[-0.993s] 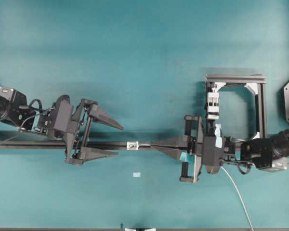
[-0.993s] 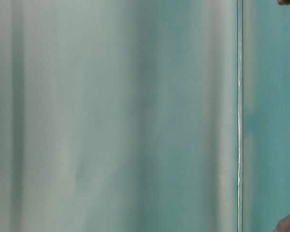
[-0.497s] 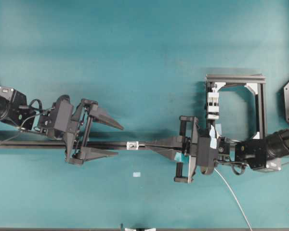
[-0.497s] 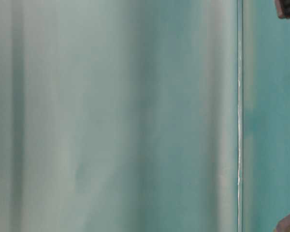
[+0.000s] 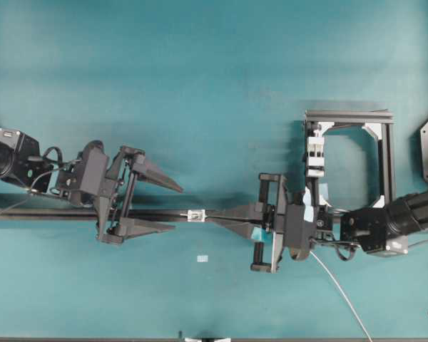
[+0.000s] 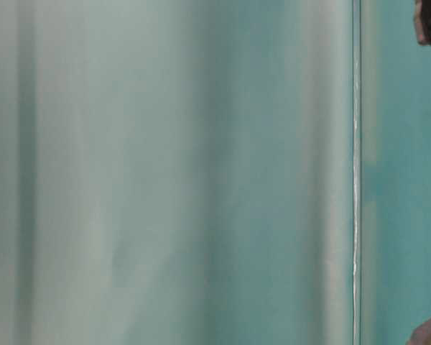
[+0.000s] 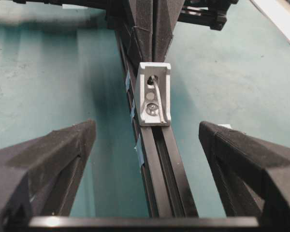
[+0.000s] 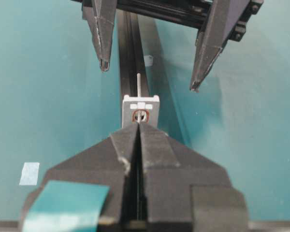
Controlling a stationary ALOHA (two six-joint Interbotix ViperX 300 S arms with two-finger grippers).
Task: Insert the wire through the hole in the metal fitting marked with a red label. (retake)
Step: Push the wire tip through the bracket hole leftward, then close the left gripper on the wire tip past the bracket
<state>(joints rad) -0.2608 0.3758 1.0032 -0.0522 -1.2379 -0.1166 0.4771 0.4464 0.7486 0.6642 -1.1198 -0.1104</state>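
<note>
- We find the right claw (image 5: 215, 216) clenched on the wire (image 8: 138, 80), its two fingers pressed together with their tips right at the metal bracket (image 5: 196, 215).
- In the right wrist view the wire runs out of the finger tips into the hole (image 8: 140, 116), which is ringed in red, and its stiff end stands out beyond the bracket's far side.
- In the left wrist view we see the wire's end emerge from the bracket's upper opening and bend down across its face.
- The bracket sits on a black rail (image 5: 50, 214) that lies lengthwise across the table.
- The left claw (image 5: 177, 208) is released, its fingers spread wide to either side of the rail, apart from the bracket and holding nothing.
- Behind the right claw, the pale wire trails away toward the table's near edge.
- A black metal frame (image 5: 387, 160) with a white clamp block (image 5: 314, 153) stands beside the right arm.
- The surface is a teal mat (image 5: 214, 71); a small pale tape square (image 5: 202, 258) lies on it near the bracket.
- The table-level view shows blurred teal and grey, with dark gripper parts at the right edge.
</note>
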